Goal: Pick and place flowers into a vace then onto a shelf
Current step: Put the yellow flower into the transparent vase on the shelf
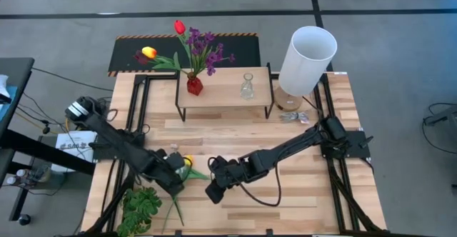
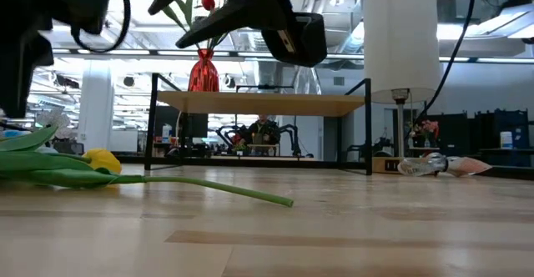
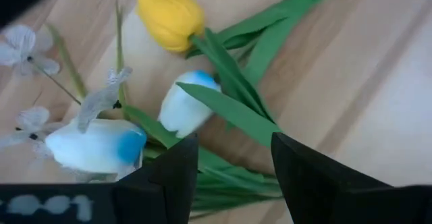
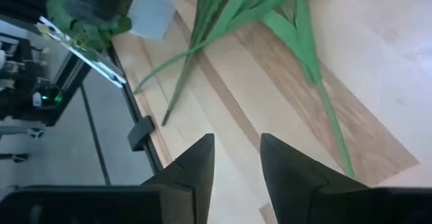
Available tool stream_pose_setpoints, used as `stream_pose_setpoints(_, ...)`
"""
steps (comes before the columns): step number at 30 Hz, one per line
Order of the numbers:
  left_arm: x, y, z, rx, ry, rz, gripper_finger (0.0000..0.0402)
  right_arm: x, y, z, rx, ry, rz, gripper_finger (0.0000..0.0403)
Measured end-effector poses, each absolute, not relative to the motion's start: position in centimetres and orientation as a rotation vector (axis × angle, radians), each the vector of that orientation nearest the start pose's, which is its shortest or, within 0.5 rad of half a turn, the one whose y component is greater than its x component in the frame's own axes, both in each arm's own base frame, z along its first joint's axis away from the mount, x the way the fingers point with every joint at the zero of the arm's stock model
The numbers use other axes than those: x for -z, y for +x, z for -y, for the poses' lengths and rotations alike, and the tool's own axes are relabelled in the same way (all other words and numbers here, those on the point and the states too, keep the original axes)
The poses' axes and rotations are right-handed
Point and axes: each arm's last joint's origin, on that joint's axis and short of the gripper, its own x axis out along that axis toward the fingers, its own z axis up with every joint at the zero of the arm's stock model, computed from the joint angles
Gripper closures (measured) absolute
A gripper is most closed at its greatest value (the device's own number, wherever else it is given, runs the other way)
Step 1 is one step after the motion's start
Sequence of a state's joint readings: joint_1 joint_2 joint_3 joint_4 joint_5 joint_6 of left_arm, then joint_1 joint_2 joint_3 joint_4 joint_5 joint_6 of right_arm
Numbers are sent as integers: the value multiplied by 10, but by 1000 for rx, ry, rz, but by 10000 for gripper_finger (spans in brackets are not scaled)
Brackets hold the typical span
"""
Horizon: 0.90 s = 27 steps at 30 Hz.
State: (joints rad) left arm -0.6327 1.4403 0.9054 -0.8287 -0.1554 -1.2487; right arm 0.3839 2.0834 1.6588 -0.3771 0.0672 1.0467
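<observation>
Nearest the front edge of the bench (image 1: 300, 194): a loose heap of flowers (image 1: 178, 176), stems trailing toward that edge, heads pointing inward toward the shelf. Among them a yellow tulip (image 3: 170, 16) and two white tulips (image 3: 182, 109), with small pale blossoms alongside; just beside the heap at the bench corner, a stemless green leafy plant (image 1: 141, 205). Directly over the heap, the left pincer (image 1: 173, 167), fingers partly open and empty, straddling green leaves and a stem just short of the white heads. Long axis of the nearest stems: running roughly across the gap between those fingers, so a plain descent and squeeze looks likely to catch one. A little to the right at mid-bench, the right pincer (image 1: 214, 190), parted partway and holding nothing, raised above bare wood with the stem ends lying off toward the heap. Nearer arm to the flowers, by a clear margin: the left. Farther back, the shelf (image 1: 221, 98), carrying a red vase (image 1: 194, 86) already filled with a red tulip, a yellow tulip and a purple bunch, and beside it, standing apart, an empty clear glass vase (image 1: 247, 87). Probably next: one stem lifted from the heap and carried back to that clear vase. Beyond the shelf's right end, a tall white cylinder (image 1: 307, 58) standing upright.
</observation>
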Motion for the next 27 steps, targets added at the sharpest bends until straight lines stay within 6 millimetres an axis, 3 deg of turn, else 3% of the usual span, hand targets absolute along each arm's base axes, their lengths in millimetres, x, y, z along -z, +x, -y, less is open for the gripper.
stream_pose_setpoints(11,-177,222,156,-362,-630,-1272,226,-214,423,-183,154,755,-903,290)
stream_pose_setpoints(27,-145,229,162,-457,-623,-1341,226,-214,424,-181,161,731,-885,290)
